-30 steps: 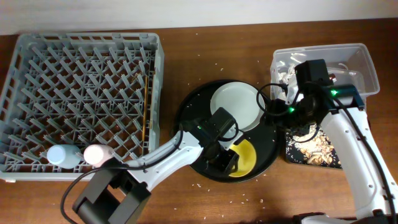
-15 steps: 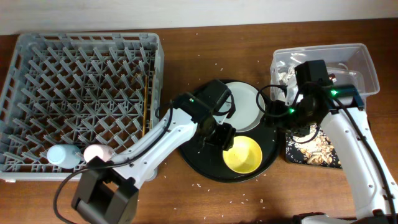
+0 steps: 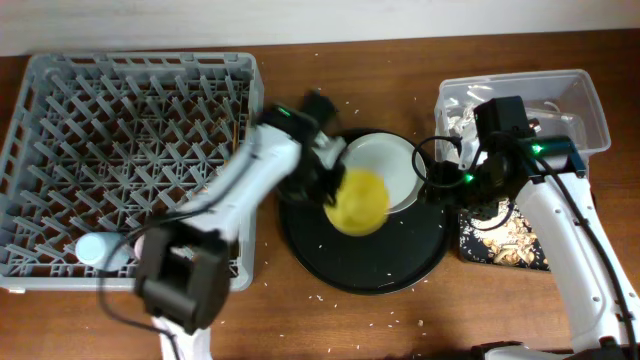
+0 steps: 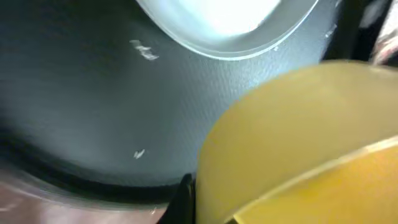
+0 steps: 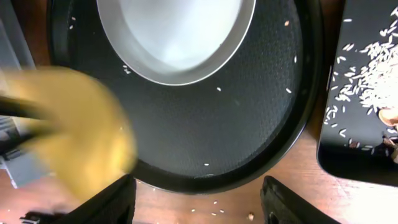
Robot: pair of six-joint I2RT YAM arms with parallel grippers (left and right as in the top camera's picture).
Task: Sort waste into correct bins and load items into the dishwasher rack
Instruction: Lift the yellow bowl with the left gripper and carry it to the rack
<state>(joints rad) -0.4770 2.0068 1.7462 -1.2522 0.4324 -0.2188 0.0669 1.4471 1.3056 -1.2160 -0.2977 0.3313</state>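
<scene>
My left gripper is shut on the rim of the yellow bowl, which hangs blurred and tilted above the round black tray. In the left wrist view the bowl fills the right side, with one black finger against its wall. The pale plate lies on the tray behind it. My right gripper is open with nothing in it, over the tray's right edge. The grey dishwasher rack at left holds a blue cup, a pink cup and chopsticks.
The large round black tray sits mid-table with crumbs on it. At right, the clear tub holds a silvery scrap. The small black tray in front of the tub carries tan food bits. Crumbs dot the wooden table.
My left gripper has closed on the yellow bowl's rim and lifted it from the tray's front toward the back left. The right arm has stayed put.
</scene>
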